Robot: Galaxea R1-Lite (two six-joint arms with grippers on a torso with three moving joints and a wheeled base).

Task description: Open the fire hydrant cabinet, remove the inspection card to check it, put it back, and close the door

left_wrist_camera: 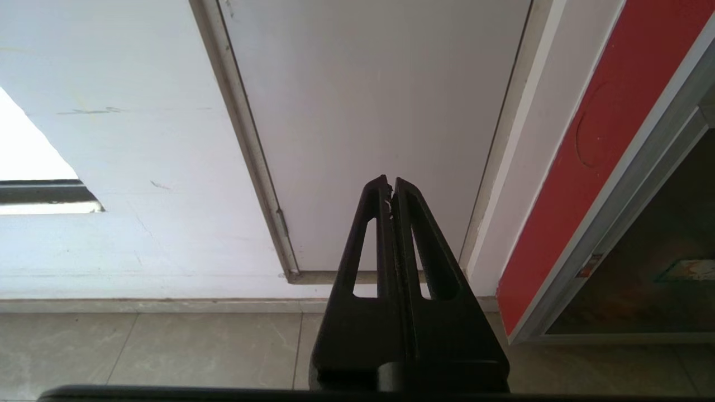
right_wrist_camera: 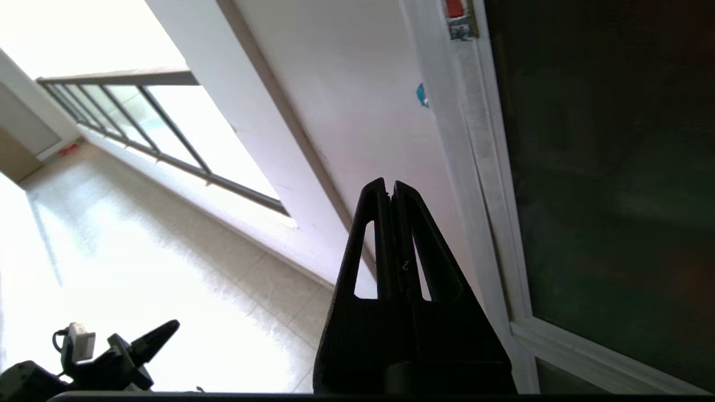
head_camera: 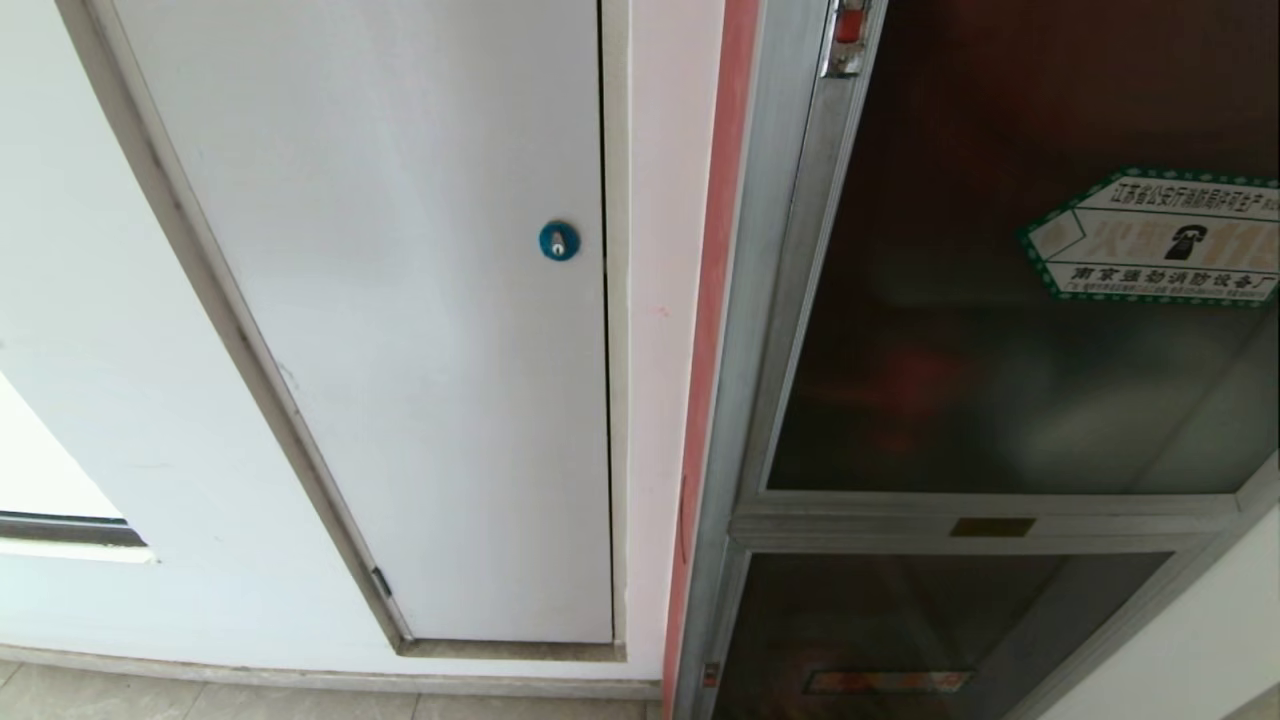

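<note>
The right gripper [right_wrist_camera: 391,187] is clenched on nothing, beside the cabinet frame. The left gripper [left_wrist_camera: 391,183] is likewise clenched, parked low. The door [head_camera: 1010,300] is seen closed, its red latch [head_camera: 848,25] untouched; the inspection card presumably lies behind the glass, unseen. All steps remain.

Before me I see the fire hydrant cabinet [head_camera: 760,300], its door [head_camera: 1000,330] shut, hexagonal sticker [head_camera: 1150,237] on the glass, red latch [head_camera: 848,28] above; white door [head_camera: 400,300] stands left.

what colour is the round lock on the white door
Blue, clearest in the head view.
</note>
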